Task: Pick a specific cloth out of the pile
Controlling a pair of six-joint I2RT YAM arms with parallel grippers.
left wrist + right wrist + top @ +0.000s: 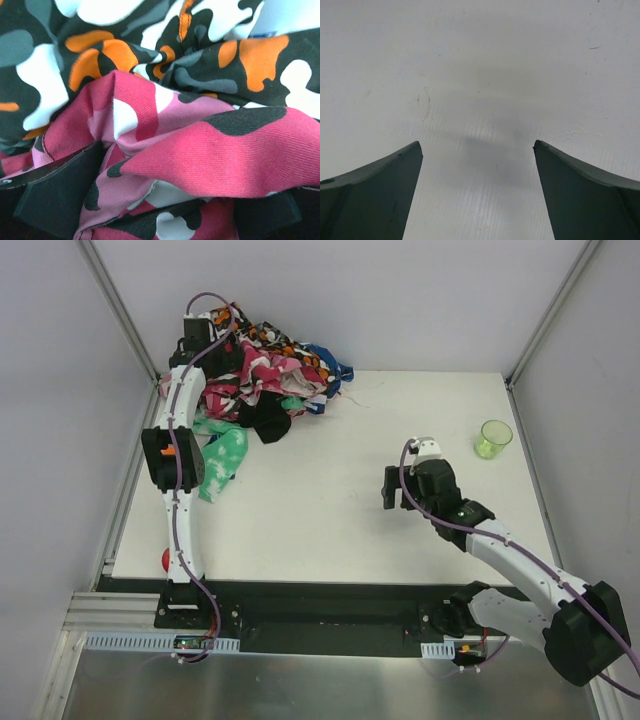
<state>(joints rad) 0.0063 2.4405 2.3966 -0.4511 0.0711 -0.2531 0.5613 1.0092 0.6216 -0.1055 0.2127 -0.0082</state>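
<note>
The left jaws stand apart, sunk in the pile (268, 358), with a fold of pink camouflage cloth (215, 150) bulging between them. The right jaws hang wide apart over bare worktop (320, 510), holding nothing. The black cloth (265, 421) lies at the pile's near edge, touching it, closer to the robot than the left jaws. It seems best not to close on the pink fold but to shift nearer and pinch black fabric only. The cloth is a crumpled lump, slightly longer left to right, with no clear pointing end.

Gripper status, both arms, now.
Left gripper: open, pushed into the pile, with the pink camouflage cloth between its fingers.
Right gripper: open, holding nothing, over the table.
</note>
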